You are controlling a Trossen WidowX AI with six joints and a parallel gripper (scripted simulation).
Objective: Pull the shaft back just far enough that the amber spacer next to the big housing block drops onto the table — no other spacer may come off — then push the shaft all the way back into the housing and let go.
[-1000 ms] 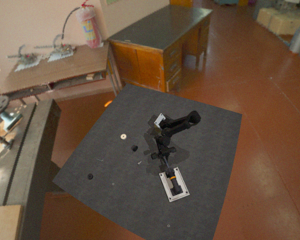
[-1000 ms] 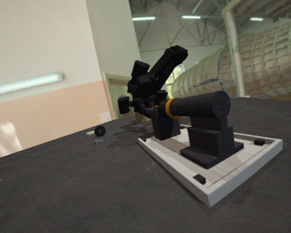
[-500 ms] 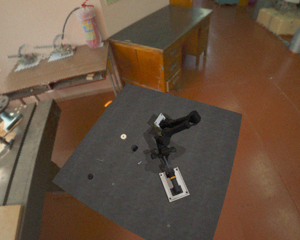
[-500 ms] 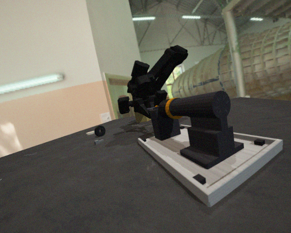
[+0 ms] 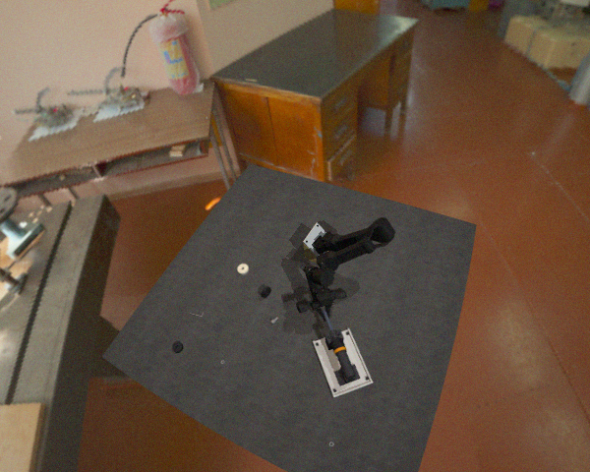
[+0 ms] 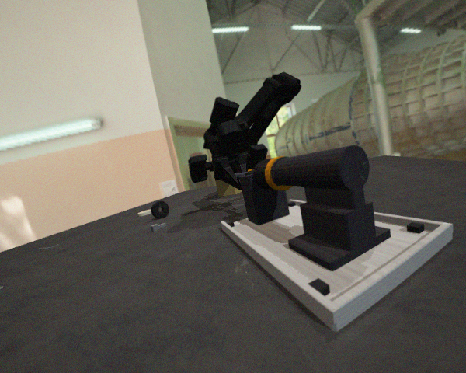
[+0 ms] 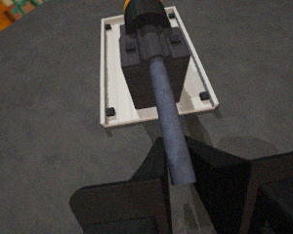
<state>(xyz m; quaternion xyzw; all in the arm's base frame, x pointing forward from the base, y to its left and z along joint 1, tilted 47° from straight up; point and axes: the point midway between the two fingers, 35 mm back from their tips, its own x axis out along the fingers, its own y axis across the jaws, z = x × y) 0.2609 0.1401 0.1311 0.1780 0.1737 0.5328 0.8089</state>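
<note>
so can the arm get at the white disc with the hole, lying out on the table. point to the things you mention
Probably not right now: the black tool (image 5: 322, 306) (image 6: 241, 185) (image 7: 169, 139) is shut on the blue-grey metal shaft (image 5: 327, 320) (image 7: 167, 109). Once free, likely yes: the white round disc (image 5: 239, 271) seems to have nothing over it.

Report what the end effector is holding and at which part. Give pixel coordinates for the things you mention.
The end effector (image 5: 322, 305) (image 6: 241, 181) (image 7: 169, 139) grips the blue-grey cylindrical shaft (image 5: 326, 320) (image 7: 167, 107) at its free end, away from the housing.
</note>
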